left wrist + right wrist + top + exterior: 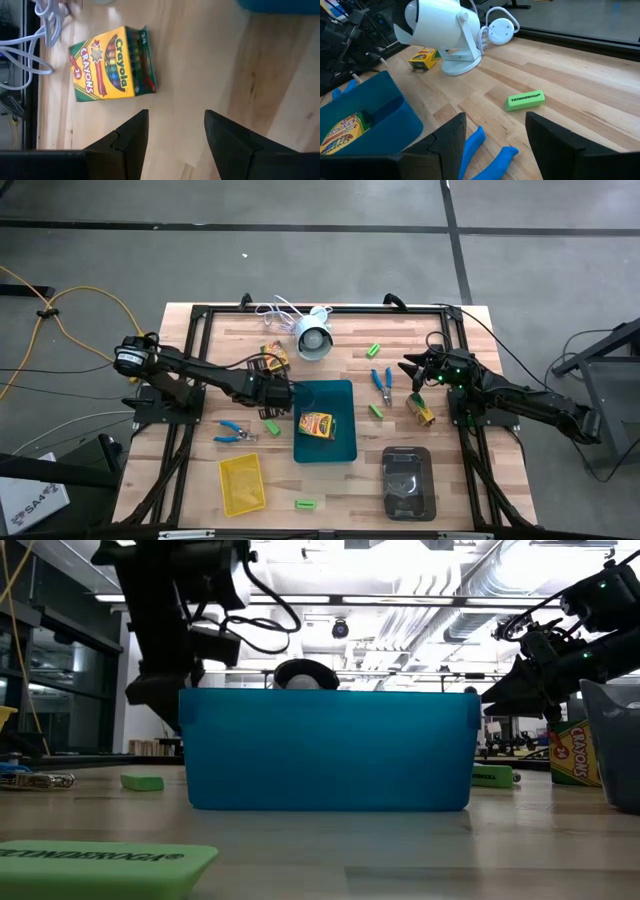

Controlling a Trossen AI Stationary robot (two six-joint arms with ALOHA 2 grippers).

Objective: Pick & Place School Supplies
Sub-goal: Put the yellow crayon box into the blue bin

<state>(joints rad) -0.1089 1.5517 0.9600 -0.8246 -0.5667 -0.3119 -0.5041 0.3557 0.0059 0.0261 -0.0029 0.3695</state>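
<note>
crayon box (112,62) lies beyond the left claw (175,132), partly open, empty.

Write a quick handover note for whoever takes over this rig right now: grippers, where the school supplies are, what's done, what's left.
Left gripper: open, empty, beside the teal tray.
Right gripper: open, empty, near the blue pliers.
Done: one crayon box lies in the teal tray.
Left: crayon boxes, second pliers, green erasers, all on the table.
</note>
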